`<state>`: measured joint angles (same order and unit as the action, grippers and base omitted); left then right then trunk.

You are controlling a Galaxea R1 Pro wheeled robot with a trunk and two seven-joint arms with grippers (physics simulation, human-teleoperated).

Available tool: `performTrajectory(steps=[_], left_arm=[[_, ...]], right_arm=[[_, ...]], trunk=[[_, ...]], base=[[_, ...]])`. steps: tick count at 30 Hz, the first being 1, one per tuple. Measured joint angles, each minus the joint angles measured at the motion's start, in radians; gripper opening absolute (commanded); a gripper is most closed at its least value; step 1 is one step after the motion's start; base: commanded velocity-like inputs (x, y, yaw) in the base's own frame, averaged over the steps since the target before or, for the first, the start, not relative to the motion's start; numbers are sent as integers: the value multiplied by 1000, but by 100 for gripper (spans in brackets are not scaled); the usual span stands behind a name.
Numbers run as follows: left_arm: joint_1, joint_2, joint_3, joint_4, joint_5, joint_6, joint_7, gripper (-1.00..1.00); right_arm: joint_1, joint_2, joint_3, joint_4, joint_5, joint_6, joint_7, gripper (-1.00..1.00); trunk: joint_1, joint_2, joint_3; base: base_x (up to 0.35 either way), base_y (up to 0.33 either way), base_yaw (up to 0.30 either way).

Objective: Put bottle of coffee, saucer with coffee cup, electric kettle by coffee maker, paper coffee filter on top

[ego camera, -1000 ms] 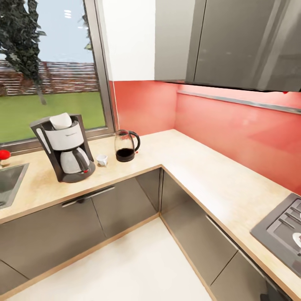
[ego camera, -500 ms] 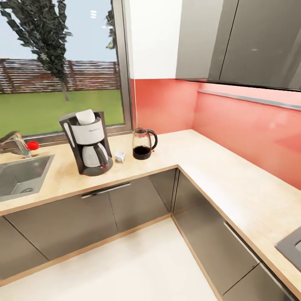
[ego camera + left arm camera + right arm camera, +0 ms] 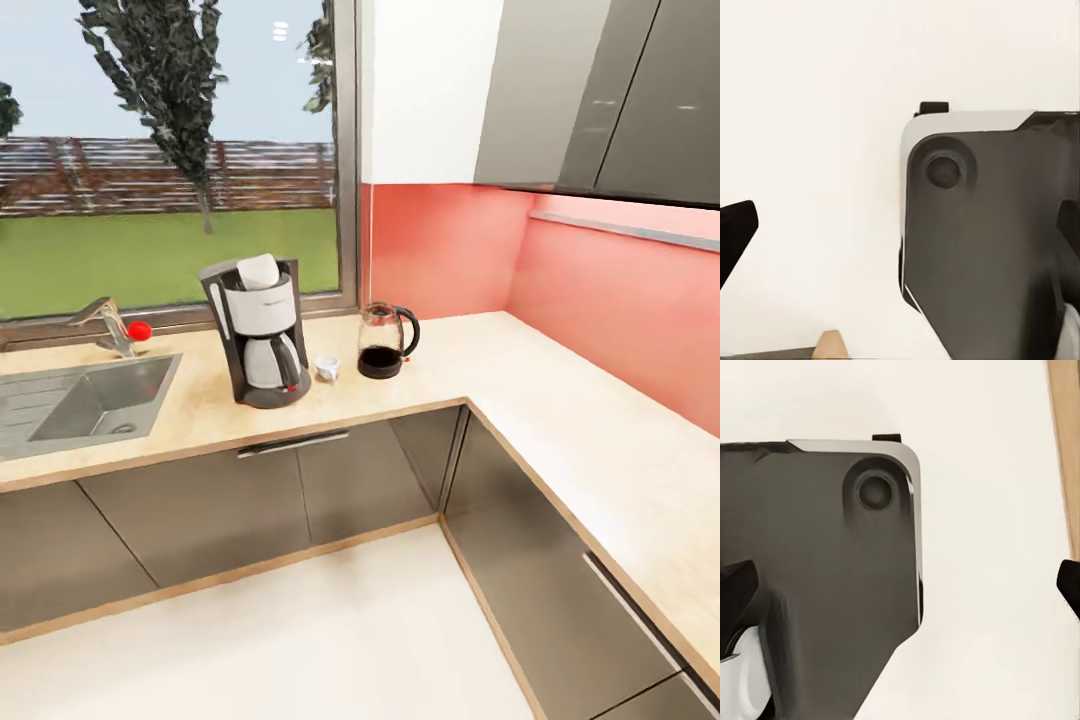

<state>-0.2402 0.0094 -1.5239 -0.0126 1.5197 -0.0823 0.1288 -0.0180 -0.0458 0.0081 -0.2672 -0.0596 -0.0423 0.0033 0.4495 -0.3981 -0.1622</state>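
Note:
The black and white coffee maker (image 3: 256, 338) stands on the countertop (image 3: 430, 375) under the window, and a white paper filter (image 3: 258, 271) sits in its top. To its right is a small white coffee cup (image 3: 327, 367), then the glass electric kettle (image 3: 385, 342) with its dark base. In the left wrist view my left gripper (image 3: 900, 240) is open over pale floor, its dark fingertips (image 3: 736, 238) at the frame's sides. My right gripper (image 3: 900, 585) is likewise open with nothing in it.
A steel sink (image 3: 90, 397) with a faucet (image 3: 110, 325) and a red knob (image 3: 139, 330) lies left of the coffee maker. The counter turns a corner and runs along the red wall (image 3: 620, 300). Grey cabinets (image 3: 300, 480) stand below, and my dark base (image 3: 817, 570) hangs over the floor.
The whole head view has shifted, so the camera moved: sink and faucet have come in at the left, and the stove has left at the right. The counter things kept their places.

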Motion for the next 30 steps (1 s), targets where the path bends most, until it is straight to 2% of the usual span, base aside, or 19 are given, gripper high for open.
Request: performTrajectory(steps=[4, 6, 8, 9, 10, 11, 13, 14, 15, 17, 19, 20, 21, 22, 23, 25, 26, 28, 30], left_arm=[[0, 13, 3, 3, -1, 2, 1, 100], [0, 16, 32, 6, 7, 1, 4, 100], [0, 17, 134, 6, 1, 0, 1, 100], [0, 17, 169, 7, -4, 0, 1, 100], [0, 16, 234, 10, -22, 1, 0, 100], [0, 16, 359, 14, -105, 1, -1, 100], [0, 15, 504, 19, -206, 0, -1, 100], [0, 15, 595, 19, -260, 0, 0, 100], [0, 16, 728, 20, -345, 0, 0, 100], [0, 17, 928, 20, -501, 1, 0, 100], [0, 19, 1115, 17, -697, 0, 0, 100], [0, 20, 1242, 13, -869, -1, -1, 100], [0, 21, 1405, 15, -1109, 0, -1, 100], [0, 22, 1511, 18, -1275, 1, 0, 100], [1, 26, 1591, 19, -1383, 2, 2, 100], [2, 30, 1663, 19, -1447, 2, 1, 100], [2, 32, 1683, 19, -1457, 2, 1, 100], [2, 40, 1836, 19, -1491, 2, 0, 100], [2, 40, 1931, 18, -1496, 1, 0, 100]], right_arm=[[0, 0, 0, 0, 0, 0, -1, 100], [0, 0, 0, 0, 0, 1, -1, 100], [0, 0, 0, 0, 0, 1, -2, 100], [0, 0, 0, 0, 0, 1, -2, 100], [0, 0, 0, 0, 0, 1, -2, 100], [0, 0, 0, 0, 0, 0, -2, 100], [0, 0, 0, 0, 0, 0, -2, 100], [0, 0, 0, 0, 0, 0, -2, 100], [0, 0, 0, 0, 0, 0, -1, 100], [0, 0, 0, 0, 0, 0, -1, 100], [0, 0, 0, 0, 0, 0, -1, 100], [0, 0, 0, 0, 0, 0, -1, 100], [0, 0, 0, 0, 0, 0, -1, 100], [0, 0, 0, 0, 0, 0, 0, 100], [0, 0, 0, 0, 0, 0, 0, 100], [0, 0, 0, 1, 0, 0, 1, 100], [0, 0, 0, 1, 0, 0, 1, 100], [0, 0, 0, 1, 0, 0, 1, 100], [0, 0, 0, 1, 0, 0, 1, 100]], trunk=[[0, 0, -3], [0, 0, -5], [0, 0, -6], [0, 0, -7], [0, 0, -8], [0, 0, -9], [0, 0, -10], [0, 0, -11], [0, 0, -12], [0, 0, -13], [0, 0, -15], [0, 0, -16], [0, 0, -17], [0, 0, -17], [0, 0, -18], [0, 0, -20], [0, 0, -21], [0, 0, -22], [0, 0, -24]], base=[[0, 0, 264], [0, 0, 264], [0, 0, 264], [0, 0, 264], [0, 0, 264], [0, 0, 264], [0, 0, 264], [0, 0, 264], [0, 0, 264], [0, 0, 264], [0, 0, 264], [0, 0, 265], [0, 0, 264], [0, 0, 264], [0, 0, 264], [0, 0, 264], [0, 0, 264], [0, 0, 264], [0, 0, 264]])
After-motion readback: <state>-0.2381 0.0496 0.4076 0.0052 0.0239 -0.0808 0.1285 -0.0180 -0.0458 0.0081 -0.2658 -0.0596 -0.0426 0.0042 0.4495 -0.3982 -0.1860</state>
